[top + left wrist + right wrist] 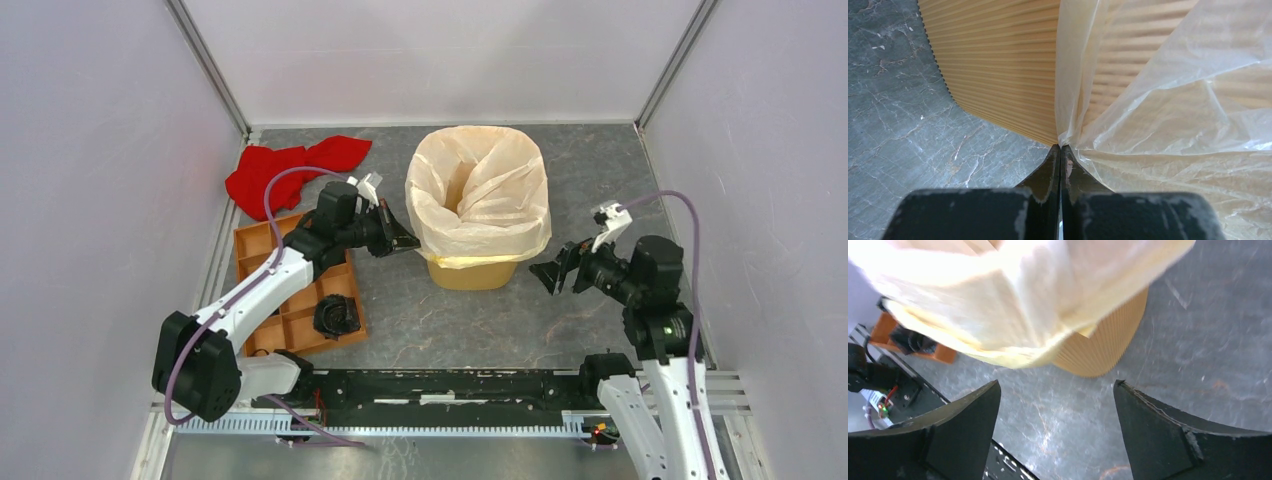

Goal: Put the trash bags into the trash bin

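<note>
Left wrist view: the left gripper has its jaws pressed together on a gathered fold of the trash bag, hard against the ribbed side wall of the trash bin.

Right wrist view: the right gripper stands wide, nothing between its fingers. It is apart from the bin's right side and aimed at the overhanging bag edge.

Progress, as judged: mostly done. In the top external view the bag sits inside the bin with its mouth cuffed over the rim on every side visible. The lining is creased and sags toward the middle rather than lying against the walls. What is likely left is releasing the pinched fold and perhaps evening out the cuff.

Room: the bare table lies open in front of and to the right of the bin, with the enclosure wall close beside the right arm. The left arm reaches over the orange compartment tray. The red cloth lies behind it, clear of the bin. With the left fingertips right at the bin wall, a sideways pull might drag or tip the bin.
</note>
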### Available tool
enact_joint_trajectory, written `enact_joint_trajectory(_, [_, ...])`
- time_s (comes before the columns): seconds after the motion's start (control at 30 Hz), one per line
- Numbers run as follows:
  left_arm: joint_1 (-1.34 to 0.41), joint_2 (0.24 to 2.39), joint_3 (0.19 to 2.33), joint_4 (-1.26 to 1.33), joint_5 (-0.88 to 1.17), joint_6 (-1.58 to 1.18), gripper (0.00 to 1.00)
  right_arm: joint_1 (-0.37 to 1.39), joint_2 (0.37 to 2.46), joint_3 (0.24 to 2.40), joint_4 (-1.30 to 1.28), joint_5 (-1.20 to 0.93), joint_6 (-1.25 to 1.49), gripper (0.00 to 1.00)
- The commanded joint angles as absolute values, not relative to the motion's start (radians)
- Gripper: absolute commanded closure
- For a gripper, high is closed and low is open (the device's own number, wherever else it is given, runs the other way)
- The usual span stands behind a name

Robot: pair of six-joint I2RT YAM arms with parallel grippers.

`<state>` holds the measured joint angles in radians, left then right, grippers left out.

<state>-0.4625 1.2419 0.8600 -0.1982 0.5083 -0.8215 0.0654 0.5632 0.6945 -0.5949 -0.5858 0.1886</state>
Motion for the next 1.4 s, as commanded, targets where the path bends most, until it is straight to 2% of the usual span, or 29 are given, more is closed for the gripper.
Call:
enact_joint_trajectory(0.0, [-0.470, 1.246, 0.874, -0.161, 0.534, -0.819, 0.98, 0.068, 0.503, 0.797, -0.578, -0.580, 0.247, 0.07])
enact_joint_trajectory(0.2, [-0.471, 1.243, 0.879, -0.162, 0.538, -0.831, 0.98, 0.068, 0.478, 0.770, -0.385, -0.455, 0.445, 0.07])
enact_joint_trajectory(0.3, [-0.474, 1.235, 0.880, -0.166, 0.531, -0.833, 0.98, 0.068, 0.471, 0.684, -0.261, -0.457, 0.493, 0.11])
enact_joint_trajectory(0.37, [-0.476, 1.224, 0.876, -0.169, 0.520, -0.833, 0.98, 0.068, 0.493, 0.637, -0.219, -0.513, 0.497, 0.21])
enact_joint_trajectory(0.43, [-0.476, 1.215, 0.871, -0.169, 0.513, -0.833, 0.98, 0.068, 0.503, 0.590, -0.188, -0.587, 0.492, 0.27])
enact_joint_trajectory(0.57, [-0.476, 1.207, 0.870, -0.171, 0.511, -0.831, 0.98, 0.067, 0.455, 0.473, -0.162, -0.582, 0.464, 0.44])
enact_joint_trajectory(0.67, [-0.478, 1.205, 0.864, -0.170, 0.490, -0.823, 0.98, 0.068, 0.434, 0.353, -0.025, -0.625, 0.441, 0.52])
enact_joint_trajectory(0.8, [-0.482, 1.257, 0.906, -0.243, 0.425, -0.741, 0.98, 0.068, 0.516, 0.252, 0.063, -0.634, 0.364, 0.75])
enact_joint_trajectory(0.87, [-0.482, 1.270, 0.913, -0.253, 0.413, -0.724, 0.98, 0.068, 0.568, 0.246, 0.056, -0.659, 0.363, 0.78])
enact_joint_trajectory(0.9, [-0.482, 1.266, 0.906, -0.246, 0.412, -0.727, 0.98, 0.068, 0.580, 0.253, 0.043, -0.673, 0.364, 0.77])
enact_joint_trajectory(0.97, [-0.482, 1.256, 0.891, -0.232, 0.419, -0.734, 0.98, 0.068, 0.577, 0.281, -0.034, -0.667, 0.349, 0.68])
enact_joint_trajectory(1.07, [-0.483, 1.242, 0.882, -0.244, 0.411, -0.727, 0.98, 0.068, 0.544, 0.373, -0.241, -0.572, 0.274, 0.41])
enact_joint_trajectory(1.17, [-0.482, 1.236, 0.897, -0.286, 0.379, -0.691, 0.91, 0.068, 0.512, 0.480, -0.412, -0.459, 0.194, 0.22])
enact_joint_trajectory(1.37, [-0.482, 1.189, 0.952, -0.364, 0.299, -0.638, 0.76, 0.069, 0.530, 0.743, -0.575, -0.234, 0.116, 0.07])
